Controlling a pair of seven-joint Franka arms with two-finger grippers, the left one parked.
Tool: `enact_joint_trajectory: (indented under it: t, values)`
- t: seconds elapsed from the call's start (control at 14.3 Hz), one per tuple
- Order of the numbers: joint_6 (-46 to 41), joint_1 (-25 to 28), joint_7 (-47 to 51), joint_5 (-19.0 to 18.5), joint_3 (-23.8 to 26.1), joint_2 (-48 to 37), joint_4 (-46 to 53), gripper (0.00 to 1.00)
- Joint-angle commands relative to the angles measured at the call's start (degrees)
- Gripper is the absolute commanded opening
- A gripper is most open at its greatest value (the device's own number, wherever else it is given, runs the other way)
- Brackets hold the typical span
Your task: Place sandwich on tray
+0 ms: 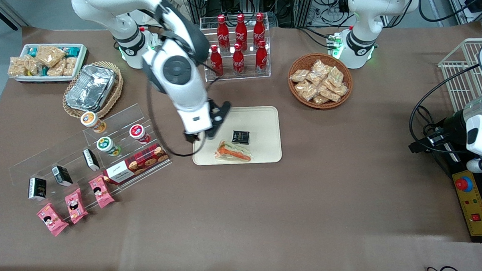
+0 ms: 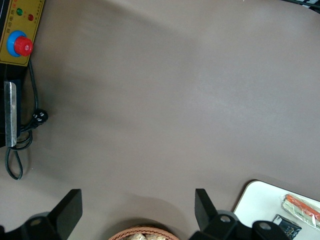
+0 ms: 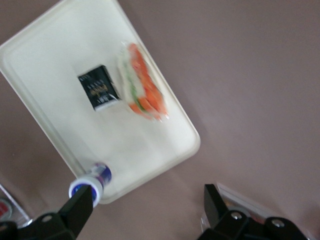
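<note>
Sandwich, orange-green edged, on tray; claw open.

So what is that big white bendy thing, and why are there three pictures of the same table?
It is a robot arm. Its gripper is a two-fingered hand, hanging above the edge of the cream tray, jaws open and holding nothing. One picture looks at the whole table from the front. Another comes from a camera on that arm's wrist, looking down at the tray. The third comes from a second arm that is resting. On the tray lie a wrapped sandwich and a small black packet, side by side. Around it are red cola bottles, a basket of snacks and a foil container.
</note>
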Motion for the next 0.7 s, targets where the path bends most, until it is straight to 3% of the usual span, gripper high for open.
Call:
enact_joint_trajectory:
  t: [0.0, 0.28, 0.63]
  values:
    - [-6.47, -1.16, 0.66, 2.61, -6.45, -8.48, -1.02, 0.99]
    - [-9.66, -1.16, 1.81, 2.53, -20.42, -16.32, -0.58, 0.99]
    - [-18.09, -1.25, 2.07, 4.02, -36.07, -16.33, 4.87, 0.99]
